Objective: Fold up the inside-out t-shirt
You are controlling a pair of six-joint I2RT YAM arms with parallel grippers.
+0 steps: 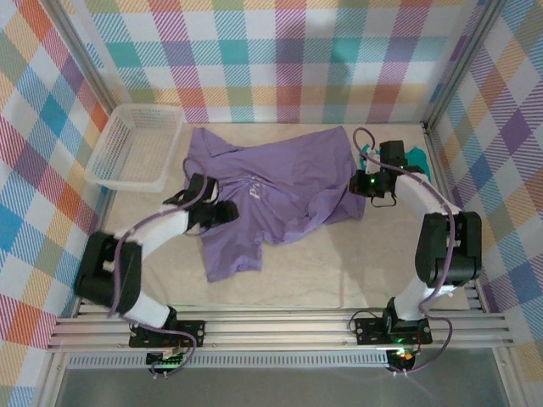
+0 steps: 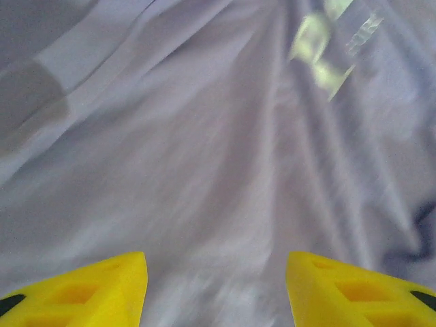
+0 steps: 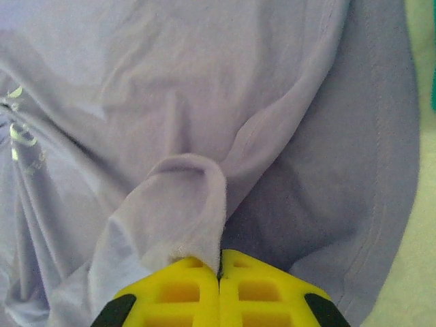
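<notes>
The inside-out t-shirt lies rumpled across the middle of the table, lavender, with one sleeve trailing toward the front. My left gripper is low over its left part. In the left wrist view its yellow fingers stand apart and open, with blurred purple cloth just beyond them and nothing pinched. My right gripper is at the shirt's right edge. Its yellow fingertips are shut on a raised fold of the t-shirt.
A white mesh basket stands at the back left. A small teal garment lies at the back right behind the right arm, and its edge also shows in the right wrist view. Bare beige table runs along the front.
</notes>
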